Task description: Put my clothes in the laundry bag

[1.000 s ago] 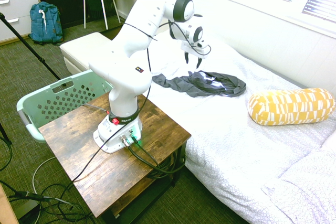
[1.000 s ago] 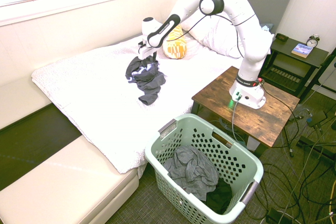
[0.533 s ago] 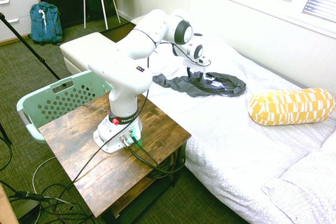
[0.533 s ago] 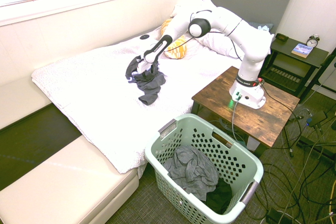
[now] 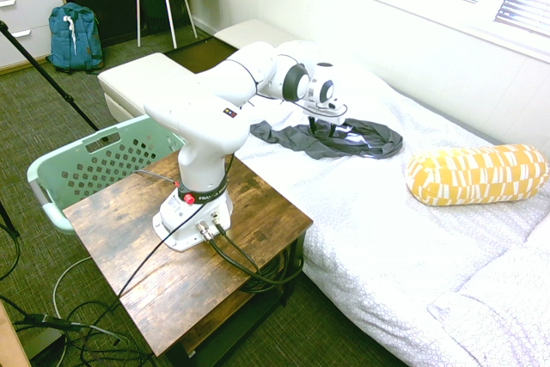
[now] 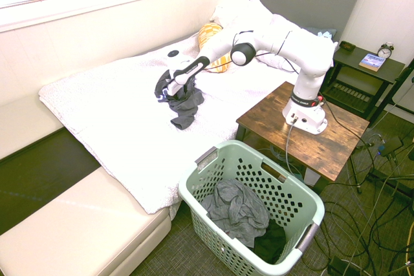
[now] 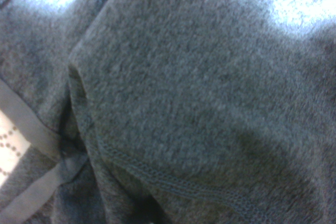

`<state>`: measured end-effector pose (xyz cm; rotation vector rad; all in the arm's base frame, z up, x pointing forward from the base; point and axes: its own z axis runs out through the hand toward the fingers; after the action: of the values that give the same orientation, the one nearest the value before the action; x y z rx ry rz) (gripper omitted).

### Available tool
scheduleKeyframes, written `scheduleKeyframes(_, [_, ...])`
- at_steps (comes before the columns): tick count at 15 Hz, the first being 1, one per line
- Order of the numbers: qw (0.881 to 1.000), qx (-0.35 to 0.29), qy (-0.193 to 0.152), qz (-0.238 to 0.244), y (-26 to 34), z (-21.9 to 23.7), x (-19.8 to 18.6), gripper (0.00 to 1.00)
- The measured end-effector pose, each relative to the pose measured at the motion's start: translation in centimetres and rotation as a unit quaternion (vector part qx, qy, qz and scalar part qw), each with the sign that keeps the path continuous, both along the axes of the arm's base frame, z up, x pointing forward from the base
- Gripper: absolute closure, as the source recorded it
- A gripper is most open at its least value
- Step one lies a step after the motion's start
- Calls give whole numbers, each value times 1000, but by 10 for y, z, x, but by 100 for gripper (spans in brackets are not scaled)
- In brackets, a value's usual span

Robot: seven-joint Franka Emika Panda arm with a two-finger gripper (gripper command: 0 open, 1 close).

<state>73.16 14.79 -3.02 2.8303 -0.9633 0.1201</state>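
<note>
A: White bed (image 5: 369, 212) carries the dark grey clothes (image 5: 365, 137), yellow pillow (image 5: 475, 174) beside them; mint laundry bag (image 6: 304, 195) on the floor by the counter (image 5: 172, 272).

B: Gripper (image 6: 169, 91) points down onto the clothes, jaws wide, tips hidden in the folds. Wrist view: blurred grey fabric, a bit of white bedding at the left edge.
</note>
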Motion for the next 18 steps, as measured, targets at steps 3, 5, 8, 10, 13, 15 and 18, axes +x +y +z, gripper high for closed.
scheduleKeyframes(3, [1000,9,10,-1,1,-1,-2,100])
scheduleKeyframes(5, [1000,9,15,-1,-2,-5,-4,100])
scheduleKeyframes(8, [1000,10,20,-2,-3,-6,-5,100])
scheduleKeyframes(10, [1000,10,24,0,-1,-7,-6,100])
scheduleKeyframes(13, [1000,9,26,2,4,-8,-7,100])
scheduleKeyframes(15, [1000,10,27,2,5,-8,-8,100])
scheduleKeyframes(18, [999,11,31,0,3,-9,-9,100])
